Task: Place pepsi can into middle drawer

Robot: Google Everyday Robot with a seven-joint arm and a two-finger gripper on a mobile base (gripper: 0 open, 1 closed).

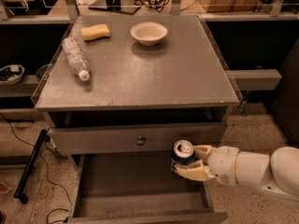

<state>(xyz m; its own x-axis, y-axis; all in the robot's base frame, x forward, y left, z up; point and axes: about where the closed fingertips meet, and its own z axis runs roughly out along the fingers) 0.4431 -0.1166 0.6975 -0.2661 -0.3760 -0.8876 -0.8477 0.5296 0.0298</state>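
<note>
Gripper (187, 160) comes in from the right on the white arm (254, 169), at the right end of the open middle drawer (131, 183). The 2 fingers (192, 172) are pinched on the pepsi can (181, 153), 1 on the far side and 1 on the near side.

Can is upright, silver top facing up, held above the drawer's right rear corner, just below the closed upper drawer front (103, 139). It's clear of the drawer floor, not set down. Can't tell if it touches the drawer front behind it.

Middle drawer is pulled out toward the camera, floor bare. Upper drawer front has 1 small round knob (140, 140), left of the can.

On the cabinet top (154, 78):
- 1 clear plastic bottle (75, 58) lying on its side near the left edge, cap toward the camera
- 1 yellow sponge (96, 31) at back left
- 1 white bowl (148, 33) at back centre, right of the sponge

All 3 are well apart from the gripper.
</note>
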